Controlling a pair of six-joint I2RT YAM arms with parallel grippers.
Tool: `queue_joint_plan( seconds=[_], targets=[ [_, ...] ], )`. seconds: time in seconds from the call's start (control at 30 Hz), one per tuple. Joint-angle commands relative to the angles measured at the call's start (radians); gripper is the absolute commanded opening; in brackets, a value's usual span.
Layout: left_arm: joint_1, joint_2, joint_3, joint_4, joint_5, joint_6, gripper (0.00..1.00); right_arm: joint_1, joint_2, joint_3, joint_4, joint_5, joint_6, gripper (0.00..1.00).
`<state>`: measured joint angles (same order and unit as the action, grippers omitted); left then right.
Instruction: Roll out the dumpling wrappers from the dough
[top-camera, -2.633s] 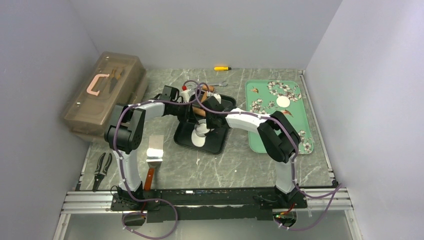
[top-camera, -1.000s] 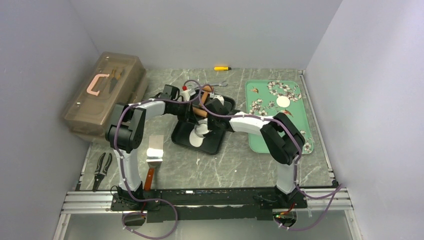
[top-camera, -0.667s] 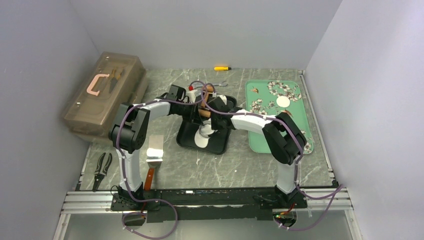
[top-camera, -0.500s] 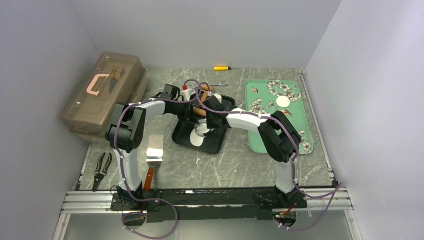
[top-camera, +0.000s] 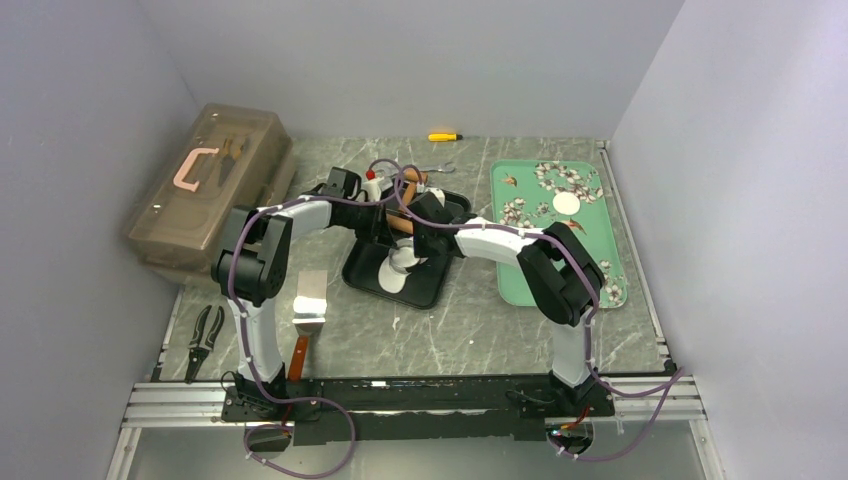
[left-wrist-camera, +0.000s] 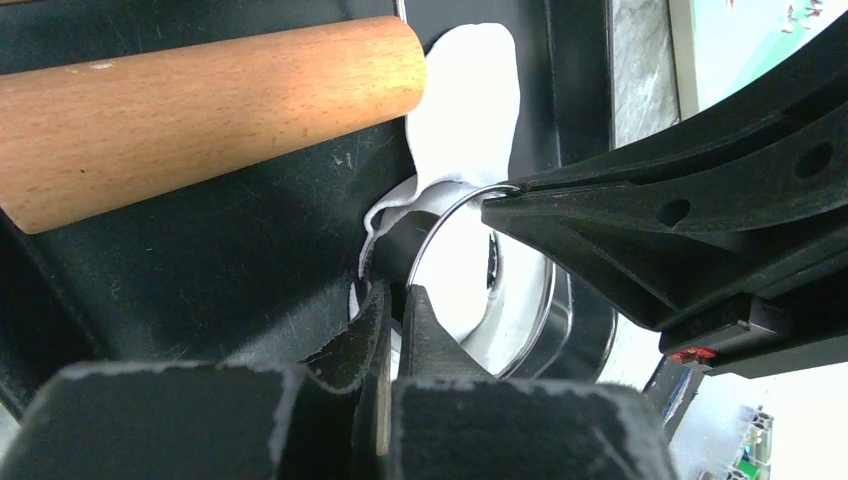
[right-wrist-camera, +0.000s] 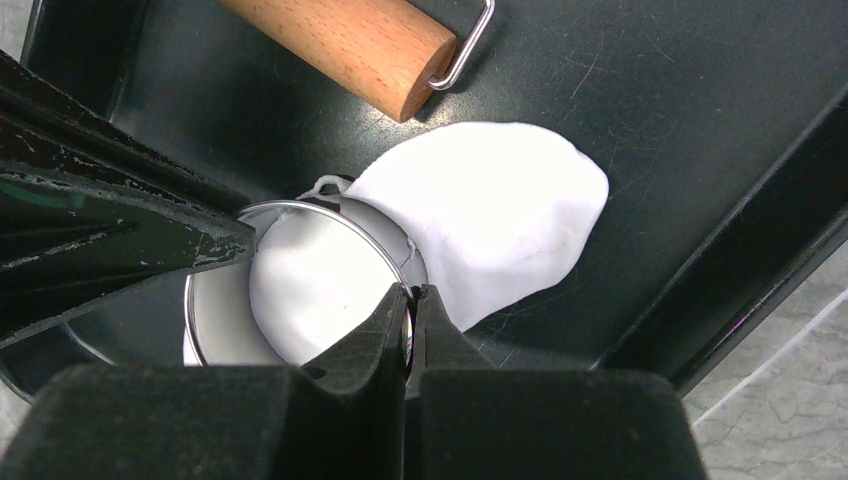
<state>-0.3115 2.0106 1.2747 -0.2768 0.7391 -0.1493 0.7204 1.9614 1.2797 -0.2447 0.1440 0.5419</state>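
A flattened white sheet of dough (right-wrist-camera: 490, 220) lies on the black tray (top-camera: 365, 272), also seen in the left wrist view as dough (left-wrist-camera: 470, 100). A shiny metal ring cutter (right-wrist-camera: 300, 206) stands on its far part. My right gripper (right-wrist-camera: 408, 295) is shut on the ring's rim. On the opposite side of the ring cutter (left-wrist-camera: 440, 215), my left gripper (left-wrist-camera: 398, 295) is shut on the rim. The brown wooden roller (left-wrist-camera: 200, 110) lies on the tray behind them. One round dumpling wrapper (top-camera: 566, 203) rests on the green flowered tray (top-camera: 520, 265).
A brown see-through toolbox (top-camera: 205, 185) stands at the left. Pliers (top-camera: 205, 335) and a metal scraper (top-camera: 308, 303) lie near the left arm's base. A yellow screwdriver (top-camera: 445, 136) and a wrench (top-camera: 435, 167) lie at the back.
Both arms and the black tray shifted briefly to the right, then came back. Both grips on the ring cutter stayed shut throughout.
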Motion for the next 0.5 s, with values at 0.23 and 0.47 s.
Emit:
queue_joint_plan(
  seconds=[0.23, 0.47],
  targets=[
    [-0.027, -0.048, -0.008, -0.172, -0.044, 0.042, 0.0, -0.015, -0.034, 0.036, -0.132, 0.024, -0.041, 0.0],
    [-0.026, -0.1, 0.022, -0.184, -0.036, 0.042, 0.0, -0.016, -0.064, 0.076, -0.13, 0.044, -0.059, 0.0]
  ],
)
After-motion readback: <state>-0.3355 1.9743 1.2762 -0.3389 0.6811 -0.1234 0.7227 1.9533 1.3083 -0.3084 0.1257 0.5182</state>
